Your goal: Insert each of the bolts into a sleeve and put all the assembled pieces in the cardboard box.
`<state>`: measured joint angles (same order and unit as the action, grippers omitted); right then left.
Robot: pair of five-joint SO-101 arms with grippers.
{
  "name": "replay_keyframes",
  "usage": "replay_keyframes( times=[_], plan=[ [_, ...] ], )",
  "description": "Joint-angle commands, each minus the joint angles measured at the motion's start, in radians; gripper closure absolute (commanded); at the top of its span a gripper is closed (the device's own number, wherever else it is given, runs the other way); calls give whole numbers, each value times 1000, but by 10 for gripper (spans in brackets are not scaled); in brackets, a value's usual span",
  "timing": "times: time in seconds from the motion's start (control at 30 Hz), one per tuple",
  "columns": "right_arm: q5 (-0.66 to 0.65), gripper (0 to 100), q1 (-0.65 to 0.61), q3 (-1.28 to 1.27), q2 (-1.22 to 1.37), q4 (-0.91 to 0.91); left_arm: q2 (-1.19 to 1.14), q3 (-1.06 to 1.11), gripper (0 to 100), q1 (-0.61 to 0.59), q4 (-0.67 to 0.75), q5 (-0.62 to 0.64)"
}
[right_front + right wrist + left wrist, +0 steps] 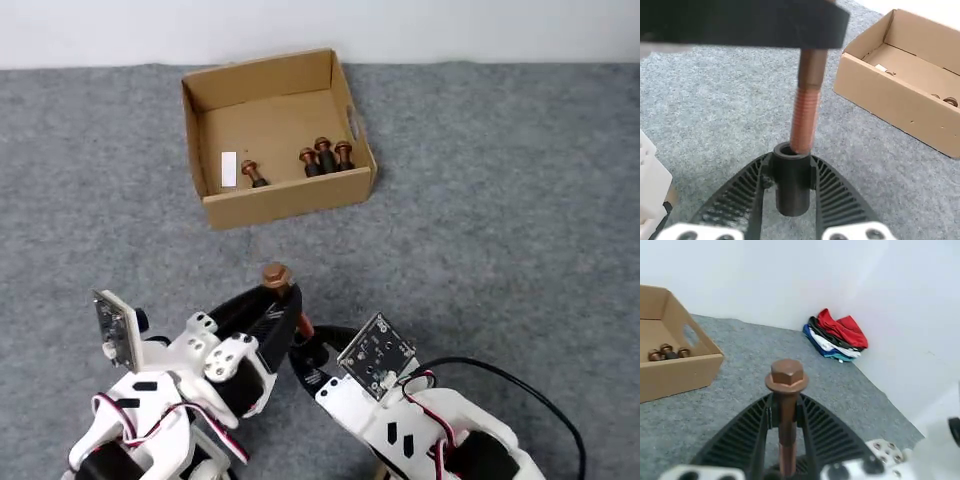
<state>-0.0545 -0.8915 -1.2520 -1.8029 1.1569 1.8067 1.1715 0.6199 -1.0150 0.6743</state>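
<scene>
Right tool (789, 167) lower centre clamps black cylindrical sleeve (790, 192); left tool (785, 412) clamps copper hex-head bolt (786, 376), threaded tip at sleeve mouth. Brown cardboard box (290, 200) upper centre holds four assembled pieces (325, 152).

Loads of open grey tabletop (500, 200) in the high view: the whole strip between the arms and the cardboard box (290, 200), plus the right side of the frame. The box is open on top. Three assembled pieces (326, 156) crowd its lower right corner and one more (252, 173) sits lower left, with bare floor between them. Bottom centre is cramped, though: the left pincer (272, 300) with its bolt (276, 275) sits right over the right pincer (305, 350) and sleeve (791, 180).
</scene>
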Motion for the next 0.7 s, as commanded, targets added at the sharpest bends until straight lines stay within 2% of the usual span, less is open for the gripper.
replay_keyframes(
  times=[0.0,0.17,0.3,0.57,0.67],
  plan=[
    [-12,990,-7,28,-7,-30,6,-16,994,-34,35,0],
    [-14,991,12,58,-7,-28,6,-10,994,-43,37,0],
    [-69,991,58,69,-7,-36,6,12,994,-40,37,0],
    [-78,991,59,81,-7,-36,6,39,994,-37,37,0],
    [-78,991,59,81,-7,-38,6,50,994,9,38,0]
  ],
)
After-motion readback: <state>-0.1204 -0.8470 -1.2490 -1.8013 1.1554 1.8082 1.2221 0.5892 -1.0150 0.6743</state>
